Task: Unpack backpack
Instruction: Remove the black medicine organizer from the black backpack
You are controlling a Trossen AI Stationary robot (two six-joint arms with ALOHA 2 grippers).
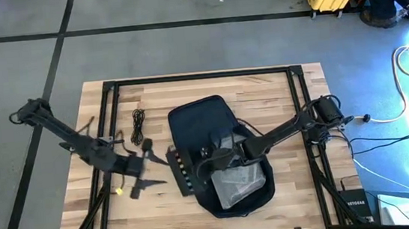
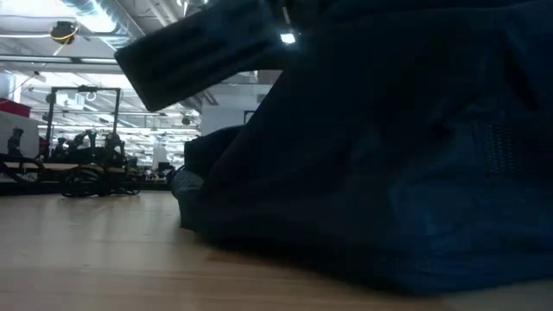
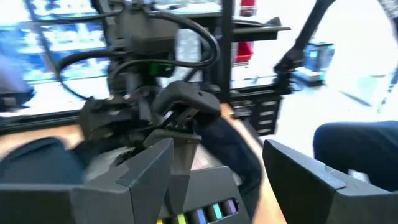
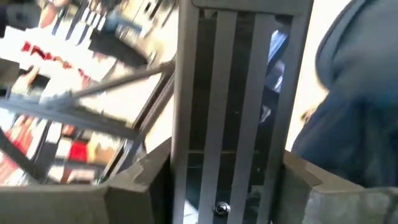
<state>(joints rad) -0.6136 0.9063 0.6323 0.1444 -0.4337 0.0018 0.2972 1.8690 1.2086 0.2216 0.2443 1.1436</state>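
Note:
The backpack (image 1: 214, 140) lies open in the middle of the table, a dark soft bag that fills the right of the low view (image 2: 389, 173). A crinkly clear plastic bag (image 1: 237, 183) sits in its opening. My right gripper (image 1: 203, 162) reaches in from the table's right and is shut on a dark flat box (image 1: 182, 173) with a row of coloured lights, held over the backpack's left edge. My left gripper (image 1: 149, 165) stands open just left of the box with nothing between its fingers. Its wrist view shows the box's lit edge (image 3: 199, 211) ahead of it. My right gripper pinches the dark flat box across its width, one finger (image 4: 143, 186) on each long side, beside its ribbed face (image 4: 186, 155). The fingers come from the table's right, slanting down. The box is lifted clear of the table and tilted (image 2: 199, 52), above the backpack.
A coiled black cable (image 1: 139, 124) lies on the wood left of the backpack, also in the low view (image 2: 86, 181). A small yellow piece (image 1: 119, 190) lies near my left arm. A black metal frame (image 1: 201, 76) runs round the tabletop. Bare wood shows at the table's near left.

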